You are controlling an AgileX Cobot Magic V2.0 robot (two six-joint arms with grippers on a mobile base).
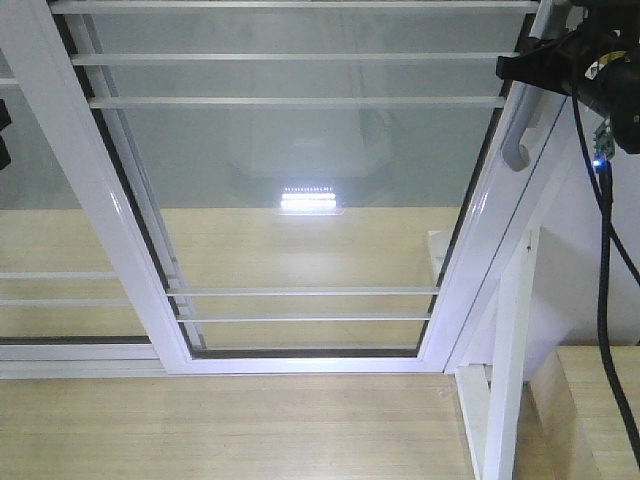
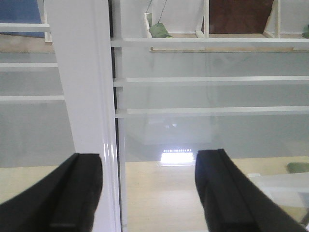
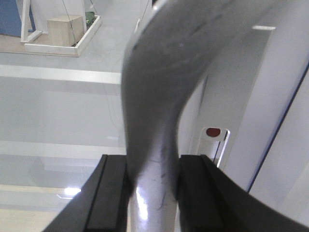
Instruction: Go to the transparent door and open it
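The transparent door fills the front view: clear glass in a white frame, crossed by thin paired bars. Its curved silver-grey handle sits on the right stile. My right gripper reaches in from the top right at the handle's upper end. In the right wrist view the handle runs between both black fingers, and the right gripper is shut on it. My left gripper is open with nothing between its fingers, facing the door's glass beside its white left stile.
A second glass panel without a handle overlaps on the left. A white upright post and a wooden box stand at the lower right. A black cable hangs from the right arm. Light wooden floor lies in front.
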